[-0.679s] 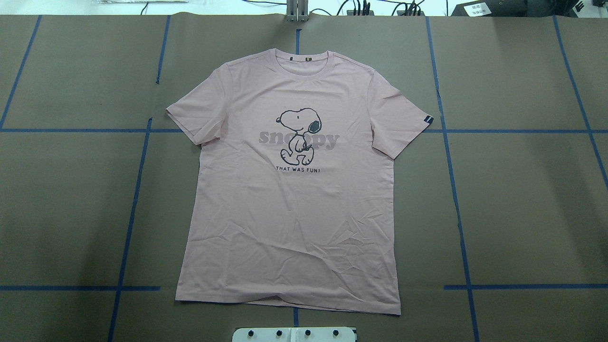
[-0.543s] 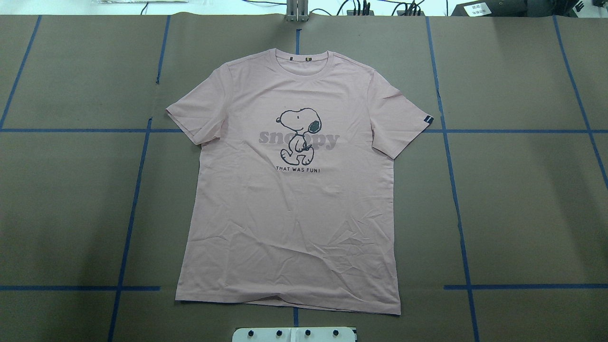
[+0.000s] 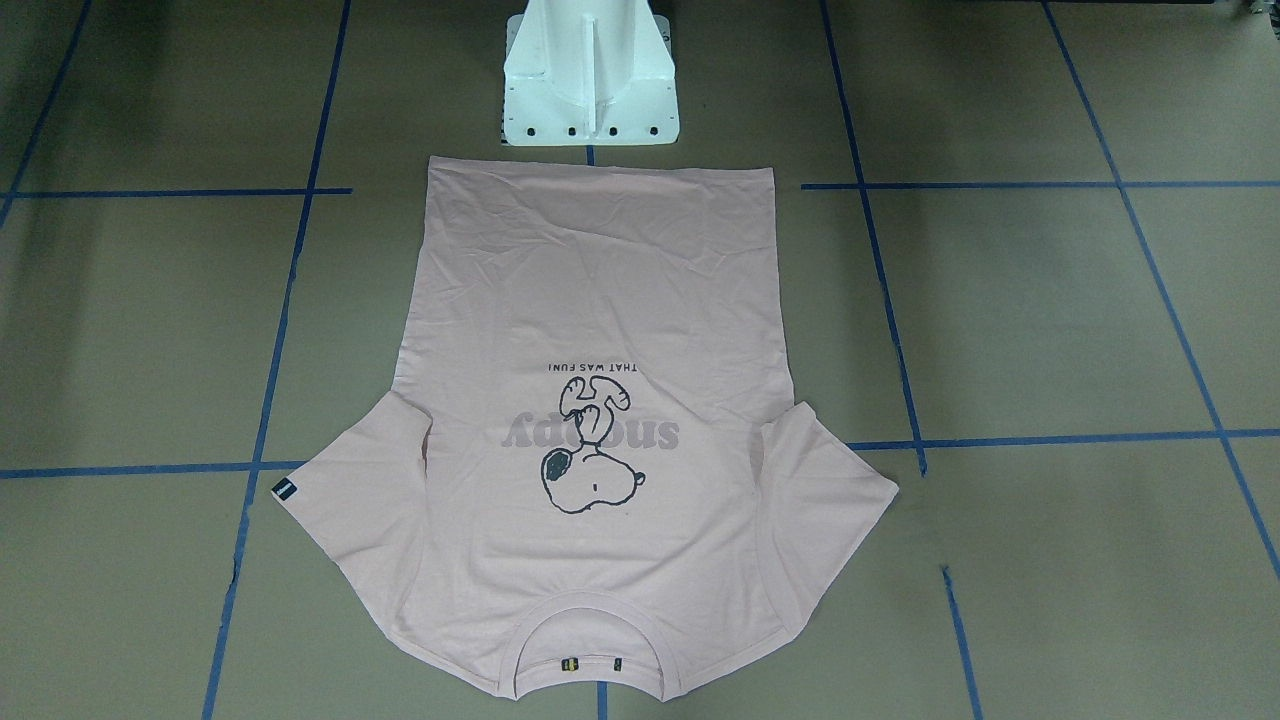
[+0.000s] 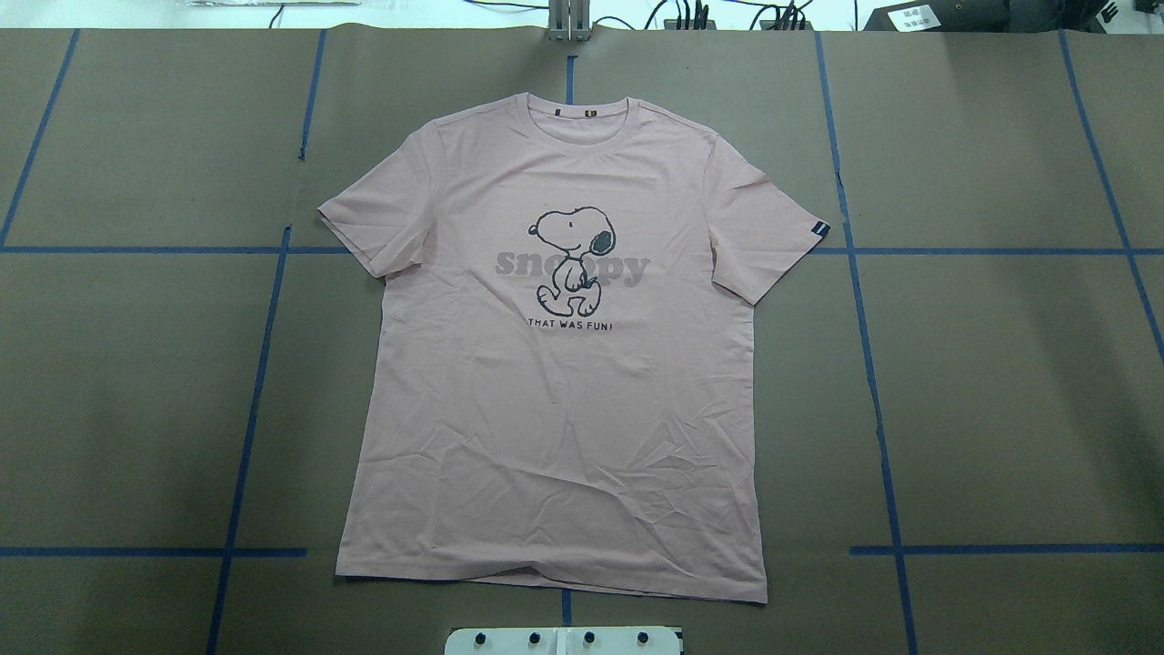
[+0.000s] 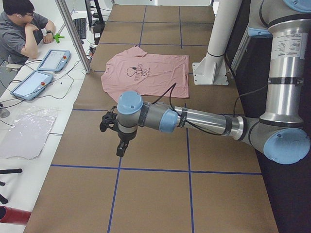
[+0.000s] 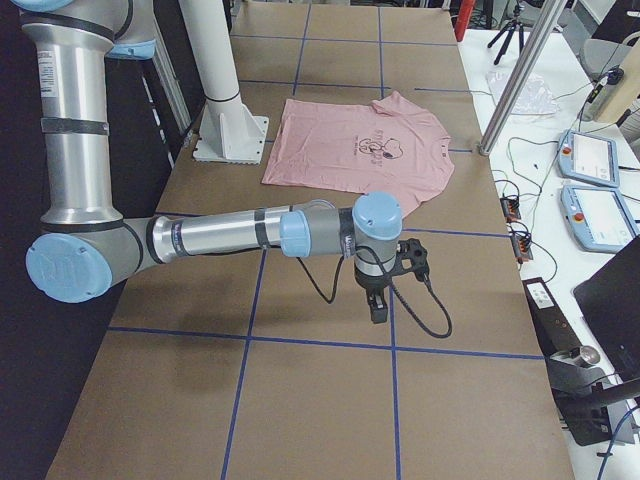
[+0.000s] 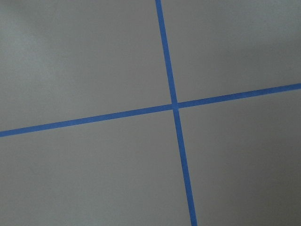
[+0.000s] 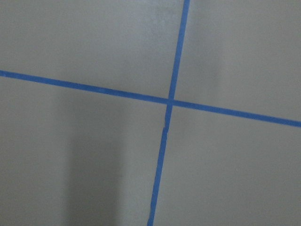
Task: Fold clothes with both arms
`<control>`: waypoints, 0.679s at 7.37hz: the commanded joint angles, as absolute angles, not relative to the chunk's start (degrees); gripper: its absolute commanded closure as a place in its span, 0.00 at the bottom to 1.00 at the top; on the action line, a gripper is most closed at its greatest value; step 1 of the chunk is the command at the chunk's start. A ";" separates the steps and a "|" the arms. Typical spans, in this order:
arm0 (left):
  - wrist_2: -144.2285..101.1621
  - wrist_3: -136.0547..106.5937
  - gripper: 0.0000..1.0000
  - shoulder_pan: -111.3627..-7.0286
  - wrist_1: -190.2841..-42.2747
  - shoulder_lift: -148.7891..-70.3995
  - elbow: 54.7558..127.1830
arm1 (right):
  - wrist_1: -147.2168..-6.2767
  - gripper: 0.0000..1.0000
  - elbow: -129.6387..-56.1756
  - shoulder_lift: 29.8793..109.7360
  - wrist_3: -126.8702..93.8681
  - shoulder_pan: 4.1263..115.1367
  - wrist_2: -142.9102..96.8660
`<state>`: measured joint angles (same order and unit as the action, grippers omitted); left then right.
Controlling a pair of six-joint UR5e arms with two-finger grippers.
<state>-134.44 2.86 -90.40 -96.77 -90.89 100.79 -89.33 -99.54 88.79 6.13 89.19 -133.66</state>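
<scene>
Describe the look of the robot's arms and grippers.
The left arm and right arm are silver-grey metal tubes with round light blue joint caps. The left gripper and right gripper are black, each with a looping black cable.

We see blue tape lines (image 4: 867, 364) gridding the brown worktop (image 4: 1000, 382). Along the worktop's operator-side edge runs a white bench (image 5: 29, 189) carrying two blue-rimmed tablets (image 5: 53, 60) and a clear plastic bag (image 5: 29, 131). A person (image 5: 19, 34) sits there, near an aluminium post (image 5: 73, 34) standing at that edge.
</scene>
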 commanded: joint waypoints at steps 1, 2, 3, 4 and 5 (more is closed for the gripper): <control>-138.77 2.64 0.00 -88.18 -106.27 -94.39 100.90 | -73.99 0.00 -92.26 82.22 1.35 83.62 -134.03; -138.34 -1.28 0.00 -86.76 -109.65 -94.66 100.38 | -70.87 0.00 -88.54 76.70 -8.51 78.02 -134.03; -138.17 -3.41 0.00 -84.75 -109.77 -97.53 99.76 | -70.58 0.00 -84.24 70.12 -18.36 72.91 -133.25; -137.90 -3.60 0.00 -81.25 -109.60 -99.12 97.84 | -70.58 0.00 -80.37 64.65 -25.42 69.64 -132.02; -137.64 -7.34 0.00 -77.64 -109.51 -102.53 94.43 | -70.49 0.00 -79.55 61.03 -32.27 65.35 -128.97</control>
